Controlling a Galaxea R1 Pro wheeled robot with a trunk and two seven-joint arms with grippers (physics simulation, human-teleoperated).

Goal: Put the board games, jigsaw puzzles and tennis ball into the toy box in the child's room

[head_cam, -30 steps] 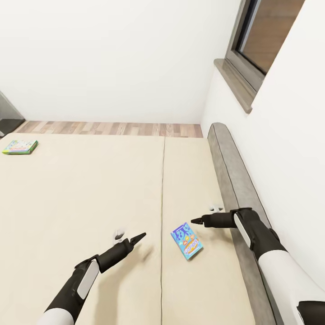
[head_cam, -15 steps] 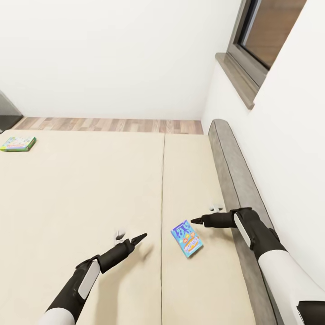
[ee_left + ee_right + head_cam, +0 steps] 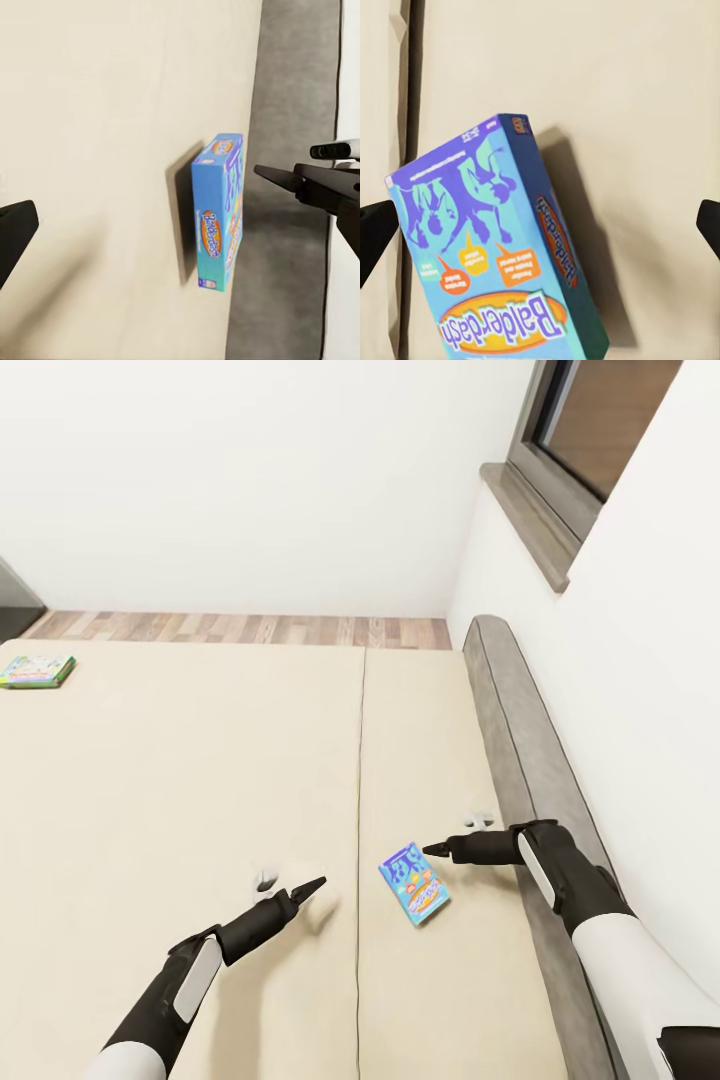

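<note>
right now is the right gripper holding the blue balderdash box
No, the blue Balderdash box lies flat on the bed, with the right gripper hovering just beyond its corner.

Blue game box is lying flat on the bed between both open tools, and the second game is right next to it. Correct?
Not quite. The blue game box does lie flat on the bed between the open left tool and right tool, but the head view shows the second game far off at the bed's far left corner.
</note>
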